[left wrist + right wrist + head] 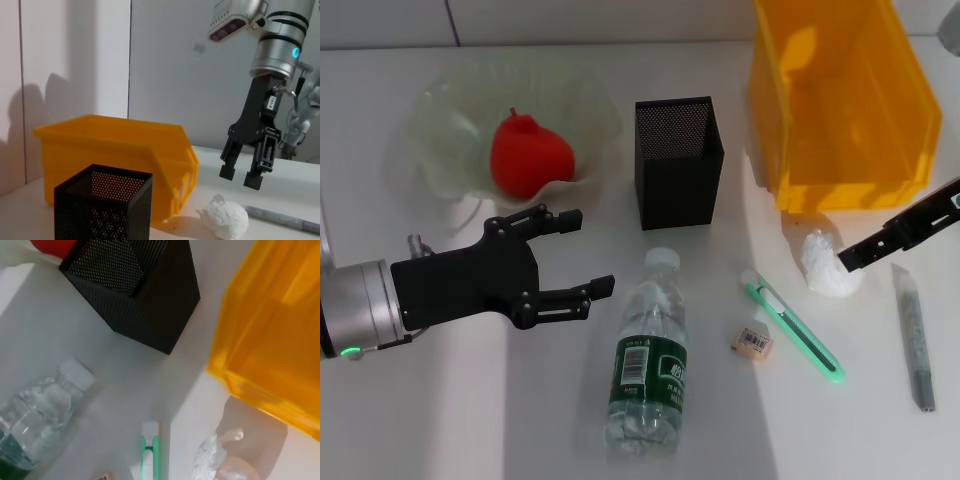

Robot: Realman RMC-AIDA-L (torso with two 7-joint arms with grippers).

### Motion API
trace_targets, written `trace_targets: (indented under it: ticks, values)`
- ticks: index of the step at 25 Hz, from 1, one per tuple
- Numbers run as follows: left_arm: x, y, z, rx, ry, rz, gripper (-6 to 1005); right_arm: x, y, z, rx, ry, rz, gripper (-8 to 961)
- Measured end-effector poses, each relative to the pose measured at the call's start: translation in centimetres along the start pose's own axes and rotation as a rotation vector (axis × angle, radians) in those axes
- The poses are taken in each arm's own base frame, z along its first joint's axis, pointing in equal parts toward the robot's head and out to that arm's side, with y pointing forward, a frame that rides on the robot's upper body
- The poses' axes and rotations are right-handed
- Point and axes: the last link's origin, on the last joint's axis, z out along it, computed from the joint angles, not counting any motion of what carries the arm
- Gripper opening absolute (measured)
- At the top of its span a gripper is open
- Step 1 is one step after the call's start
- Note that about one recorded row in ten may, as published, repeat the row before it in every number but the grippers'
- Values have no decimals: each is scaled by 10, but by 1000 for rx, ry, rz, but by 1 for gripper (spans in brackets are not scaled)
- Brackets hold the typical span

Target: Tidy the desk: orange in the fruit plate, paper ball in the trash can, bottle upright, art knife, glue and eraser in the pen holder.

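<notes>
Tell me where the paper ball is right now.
In the head view the paper ball lies on the desk, robot's right, just in front of the trash can, with the open right gripper above it.

The orange sits in the translucent green fruit plate, just beyond the open left gripper. The black mesh pen holder stands upright past that gripper's fingertips. The bottle lies on its side on the desk beside the left gripper, white cap toward the pen holder. The eraser and green art knife lie between the two grippers. The paper ball rests directly below the open right gripper, in front of the yellow trash can. The grey glue stick lies near the right gripper.
</notes>
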Motion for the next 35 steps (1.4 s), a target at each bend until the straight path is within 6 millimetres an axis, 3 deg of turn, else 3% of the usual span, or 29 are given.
trace_targets:
  ticks: [11,20,25,30,33,35]
  values:
    - [1,2,-1,-11,9,2,869,-5,-4,35,-5,20,17,819]
    - [2,2,-1,-11,14,5,870,-4,-4,47,-21,48,11,676]
    - [4,2,-3,-15,24,7,870,-7,1,24,-14,20,-12,593]
    - [5,4,-3,-21,33,8,870,-19,-2,-27,64,-122,-17,514]
    - [5,4,-4,-20,34,13,870,-32,-12,-58,147,-249,-24,514]
    - [5,4,-4,-20,34,13,870,-37,-16,-60,164,-272,-32,513]
